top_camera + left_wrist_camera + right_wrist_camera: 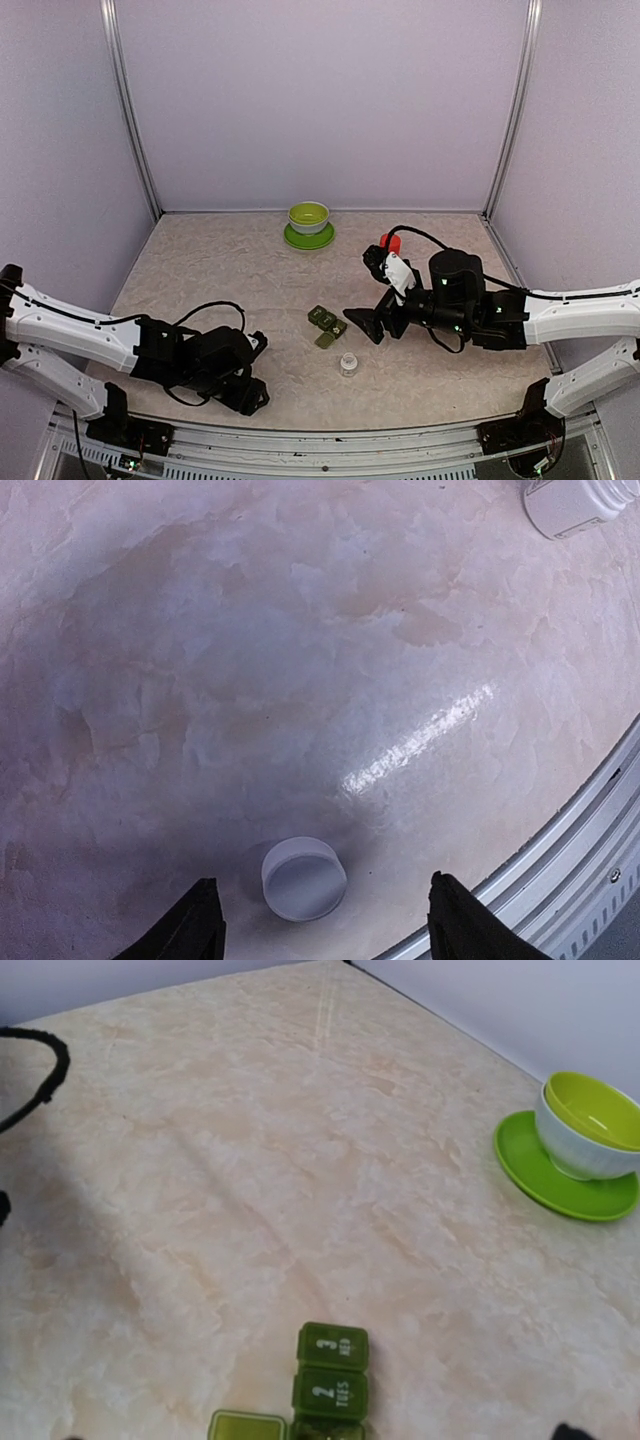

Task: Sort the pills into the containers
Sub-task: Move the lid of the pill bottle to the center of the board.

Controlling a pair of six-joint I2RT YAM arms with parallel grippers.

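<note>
The dark green containers [326, 324] lie mid-table as a strip of three joined compartments. In the right wrist view the strip [332, 1372] shows closed lids marked 3 WED and 2 TUES, and the nearest compartment's lid [247, 1426] is flipped open. No pills are visible. My right gripper [367, 325] hovers just right of the strip, jaws wide apart and empty; one fingertip [571, 1432] shows at the frame's bottom. My left gripper [325, 930] is open and low over the table near its front edge. A loose white cap [304, 878] lies between its fingers [185, 928], untouched.
A small white bottle [348, 363] stands open in front of the strip and shows in the left wrist view [572, 502]. A red bottle [390, 242] stands behind my right arm. A lime-green bowl on a saucer [308, 223] sits at the back. The metal front rail [560, 860] is close to my left gripper.
</note>
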